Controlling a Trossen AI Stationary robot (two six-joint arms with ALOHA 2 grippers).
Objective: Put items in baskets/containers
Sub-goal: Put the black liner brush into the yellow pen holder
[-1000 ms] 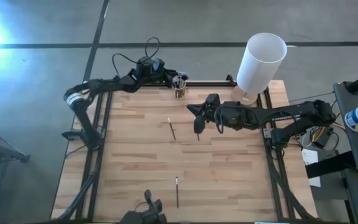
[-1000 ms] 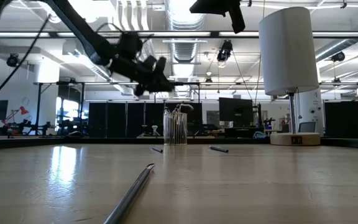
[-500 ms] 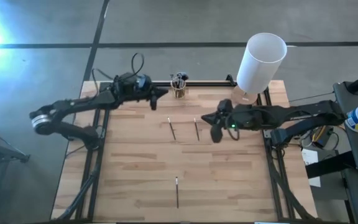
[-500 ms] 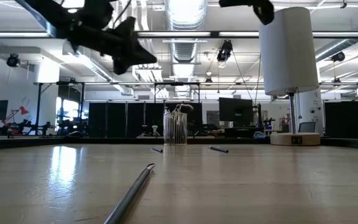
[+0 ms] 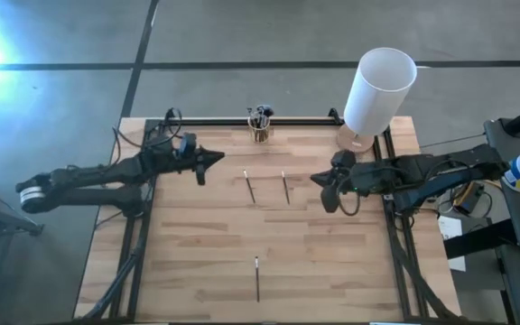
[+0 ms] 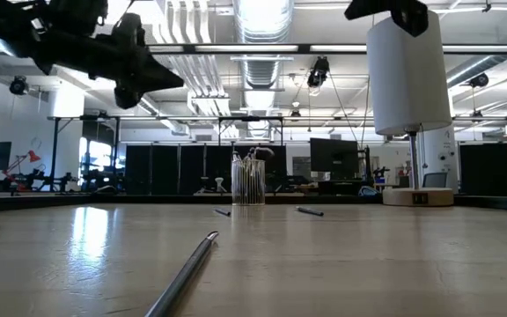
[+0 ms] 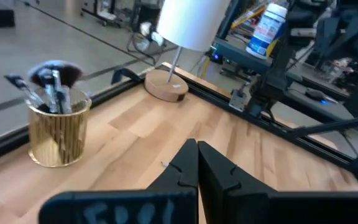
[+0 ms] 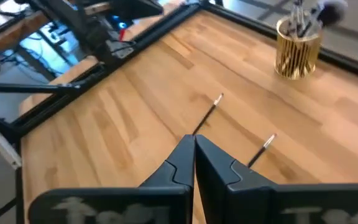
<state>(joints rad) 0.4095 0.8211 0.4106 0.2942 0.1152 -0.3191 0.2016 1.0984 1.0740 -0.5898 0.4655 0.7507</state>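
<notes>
A small yellowish glass cup (image 5: 260, 128) stands at the table's far edge with several dark brushes upright in it, one fluffy-headed (image 7: 58, 73). Three brushes lie flat on the wood. Two are side by side at mid-table (image 5: 250, 187) (image 5: 285, 187). The third is near the near edge (image 5: 257, 275). My left gripper (image 5: 209, 162) is shut and empty, raised left of the cup and nearer than it. My right gripper (image 5: 326, 187) is shut and empty, raised to the right of the two middle brushes.
A tall white cylinder (image 5: 379, 83) on a round wooden base (image 7: 166, 87) stands at the far right corner. A black rail (image 5: 296, 119) runs along the far edge. Bare wood lies between the middle brushes and the near one.
My left gripper has drawn back from the cup toward the table's left and near side. My right gripper has pulled away to the right from mid-table, and no longer hides the second brush on the wood from above.
</notes>
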